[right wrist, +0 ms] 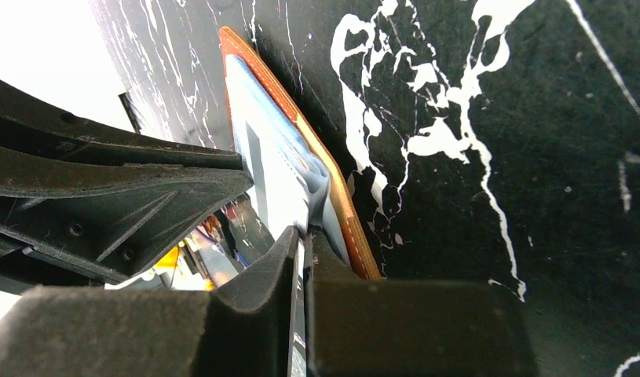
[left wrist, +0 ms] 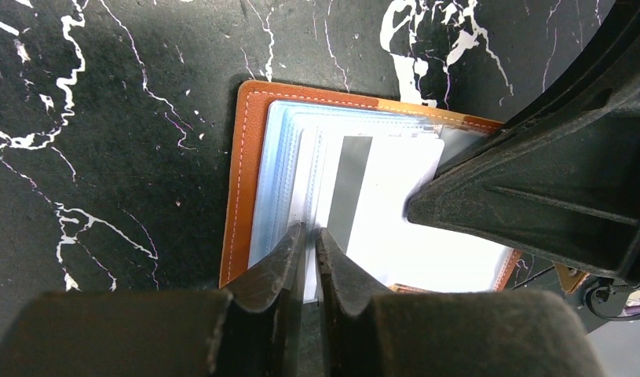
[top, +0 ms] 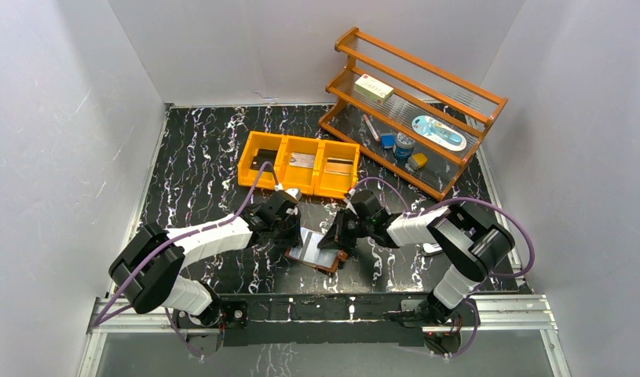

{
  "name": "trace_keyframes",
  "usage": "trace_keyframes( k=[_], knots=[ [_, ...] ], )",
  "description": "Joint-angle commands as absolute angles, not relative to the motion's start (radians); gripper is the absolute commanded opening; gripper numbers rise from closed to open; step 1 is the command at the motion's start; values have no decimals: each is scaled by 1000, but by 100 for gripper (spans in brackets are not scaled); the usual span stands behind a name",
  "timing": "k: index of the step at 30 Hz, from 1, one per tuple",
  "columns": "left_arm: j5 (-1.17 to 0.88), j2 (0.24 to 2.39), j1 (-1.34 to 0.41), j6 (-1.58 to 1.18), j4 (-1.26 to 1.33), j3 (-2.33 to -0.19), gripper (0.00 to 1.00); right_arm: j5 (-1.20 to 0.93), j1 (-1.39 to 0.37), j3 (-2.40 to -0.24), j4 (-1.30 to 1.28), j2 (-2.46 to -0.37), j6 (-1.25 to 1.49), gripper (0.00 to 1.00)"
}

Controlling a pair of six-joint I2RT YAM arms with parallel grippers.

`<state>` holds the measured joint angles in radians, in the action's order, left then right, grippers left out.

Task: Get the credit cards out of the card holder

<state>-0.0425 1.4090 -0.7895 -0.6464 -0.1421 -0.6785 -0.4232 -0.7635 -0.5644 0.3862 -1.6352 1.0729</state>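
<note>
Left fingers (left wrist: pixel 298 245) pinch a sleeve of the card holder (left wrist: pixel 242 157) beside a striped card (left wrist: pixel 349 184); right fingers (right wrist: pixel 295 245) clamp another sleeve edge.

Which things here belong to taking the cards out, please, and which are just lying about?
Job: card holder, striped credit card, left claw, right claw, orange bin (probably the drop-off).
Lying about: wooden rack, its cream box, blue-backed packet.
</note>
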Motion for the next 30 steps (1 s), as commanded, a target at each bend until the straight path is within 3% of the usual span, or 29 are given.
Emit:
trace_keyframes(
  k=[1,15,25,30],
  knots=[
    [21,1443,-793,-639,-229,-641,9,-479,-741,-549,390,-1593,1048,0],
    [44,1437,-792,-640,-258,-657,9,-596,-677,-561,255,-1587,898,0],
    [5,1229,-792,-624,-262,-700,37,-644,-712,-735,142,-1721,735,0],
    [-49,1224,-793,-603,-240,-690,44,-657,-741,-812,106,-1796,686,0]
  ],
)
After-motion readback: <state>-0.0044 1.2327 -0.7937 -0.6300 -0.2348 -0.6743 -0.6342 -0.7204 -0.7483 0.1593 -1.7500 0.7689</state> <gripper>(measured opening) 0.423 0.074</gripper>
